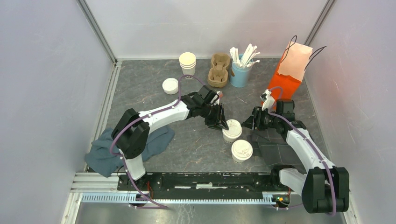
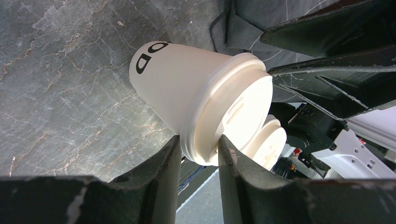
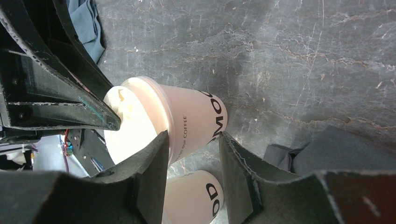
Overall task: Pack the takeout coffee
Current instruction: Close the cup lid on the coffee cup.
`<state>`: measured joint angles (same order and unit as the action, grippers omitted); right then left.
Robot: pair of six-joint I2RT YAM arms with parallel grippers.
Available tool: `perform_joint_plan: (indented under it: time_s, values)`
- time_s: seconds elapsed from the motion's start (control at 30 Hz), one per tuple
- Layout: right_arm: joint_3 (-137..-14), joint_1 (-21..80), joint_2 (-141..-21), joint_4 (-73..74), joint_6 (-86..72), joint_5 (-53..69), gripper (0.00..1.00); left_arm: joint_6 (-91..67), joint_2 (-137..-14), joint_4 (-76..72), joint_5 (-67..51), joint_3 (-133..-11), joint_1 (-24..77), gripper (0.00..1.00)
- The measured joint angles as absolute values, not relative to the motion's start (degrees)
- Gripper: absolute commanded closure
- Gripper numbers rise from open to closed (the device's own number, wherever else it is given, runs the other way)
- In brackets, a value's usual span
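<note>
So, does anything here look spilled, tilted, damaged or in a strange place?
Nothing looks spilled or damaged. Both lidded cream paper cups stand upright on the grey table, lids seated. The only untidy things are a crumpled blue-grey cloth at the left edge and a dark cloth under the right arm.

I see two lidded cups (image 1: 232,130) mid-desk (image 1: 196,144), one nearer me (image 1: 242,150). Left tool (image 1: 219,122) flanks the farther cup's left, right tool (image 1: 251,122) its right. Cup carrier (image 1: 219,70) behind.
</note>
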<state>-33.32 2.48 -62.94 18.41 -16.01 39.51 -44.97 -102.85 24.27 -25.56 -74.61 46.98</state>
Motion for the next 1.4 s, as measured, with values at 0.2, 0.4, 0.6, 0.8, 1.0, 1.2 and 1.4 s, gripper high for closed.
perform_joint_plan:
  time_s: [0.2, 0.4, 0.6, 0.8, 1.0, 1.2, 1.4]
  values:
    - [-35.86, 3.79, -62.67, 20.95, -15.2, 37.95, 0.51, -44.95, -103.37, 25.65, -25.41, -76.01, 47.0, 0.53]
    - [-45.34, 4.32, -63.79, 31.44, -14.9, 35.77, 0.36, -44.91, -104.49, 28.21, -23.81, -79.44, 47.0, 0.52]
    - [-52.71, 5.41, -63.61, 31.73, -14.09, 35.81, 0.3, -44.91, -104.64, 29.1, -23.42, -79.5, 47.0, 0.4]
    - [-46.17, 8.05, -65.87, 31.18, -14.24, 37.65, 0.28, -44.47, -104.07, 30.59, -21.63, -79.48, 47.0, 0.17]
    - [-43.97, 8.27, -66.39, 30.46, -14.46, 38.85, 0.31, -44.62, -96.49, 30.02, -17.37, -74.5, 46.96, 0.27]
    - [-43.42, 8.69, -66.39, 29.34, -14.74, 39.03, 0.36, -46.0, -92.9, 28.01, -16.6, -69.49, 46.94, 0.42]
    - [-42.26, 9.23, -66.39, 28.77, -14.87, 39.05, 0.4, -46.02, -94.7, 26.59, -16.91, -68.93, 46.94, 0.42]
